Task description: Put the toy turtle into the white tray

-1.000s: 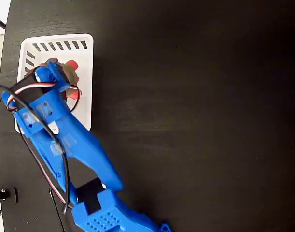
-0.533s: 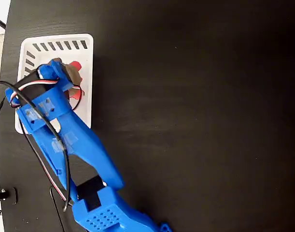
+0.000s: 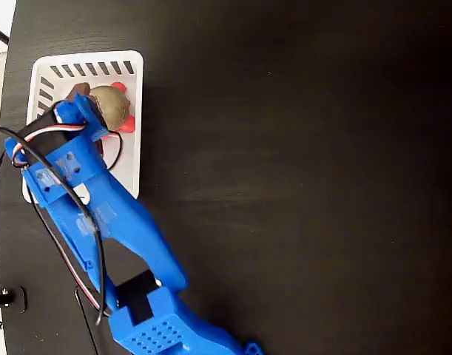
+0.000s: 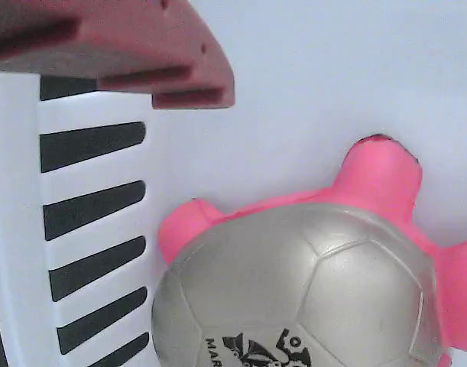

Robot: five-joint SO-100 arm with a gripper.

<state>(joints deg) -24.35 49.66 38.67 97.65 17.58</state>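
The blue arm has drawn back a little toward the lower left since the earlier frames, and the toy turtle (image 3: 111, 106), half hidden under the gripper then, now lies with its shell uncovered on the floor of the white tray (image 3: 133, 159). Nearest in the fixed view, the arm's blue base sits at the bottom edge of the black table (image 3: 299, 177), with red, white and black cables looping along the arm's left side. Farther up, the gripper (image 3: 79, 109) hangs over the upper part of the tray, just left of the turtle; nothing shows in its grasp, though how far apart the jaws stand cannot be told from either view. In the wrist view a single reddish finger (image 4: 118, 50) crosses the top left corner, clear of the turtle (image 4: 294, 290) below it. The turtle's grey shell with its black printed mark fills the lower right, pink limbs spread on the tray's floor, close beside the slotted wall (image 4: 88, 229).
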